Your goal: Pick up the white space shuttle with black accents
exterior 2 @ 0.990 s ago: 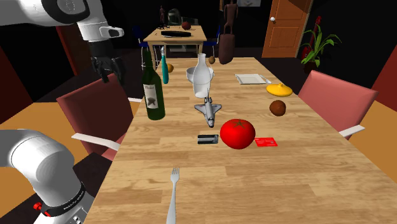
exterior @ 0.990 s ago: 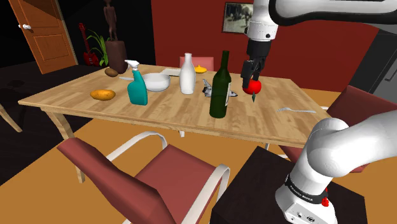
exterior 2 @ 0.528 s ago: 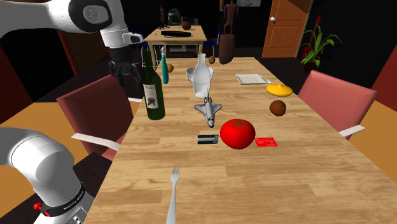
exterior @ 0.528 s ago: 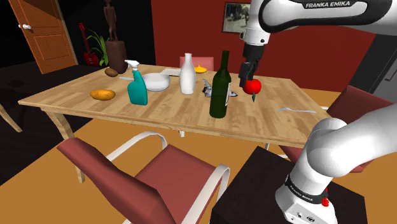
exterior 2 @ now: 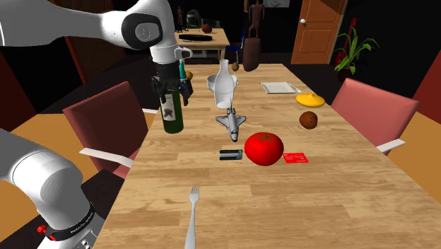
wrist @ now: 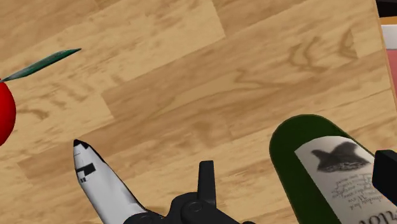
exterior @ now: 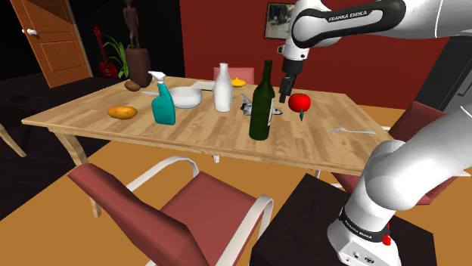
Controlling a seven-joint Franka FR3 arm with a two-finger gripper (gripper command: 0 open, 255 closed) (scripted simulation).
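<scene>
White shuttle (exterior 2: 231,124) was spotted lying flat on the wooden table (exterior 2: 339,191), with black marks picked out along its nose. It was placed between the white bottle (exterior 2: 225,88) and the big red tomato (exterior 2: 263,148). The dark green wine bottle (exterior 2: 170,113) was set just beside it, toward the second exterior view's left.

The gripper (exterior: 285,95) was held in the air above the table, pointed downward. In the shoulder view it was seen between the green bottle's neck and the tomato, apart from both.

And the fingers were caught standing wide apart in the wrist view. One black finger (wrist: 205,181) was seen beside the shuttle's body, the other out past the bottle's label, and nothing was clasped between them. The shuttle was left untouched on the wood.

Nearer the stand, a small black card (exterior 2: 230,154) and a red card (exterior 2: 295,158) were noted on either side of the tomato. A fork (exterior 2: 192,212) was laid close to the table's near end.
</scene>
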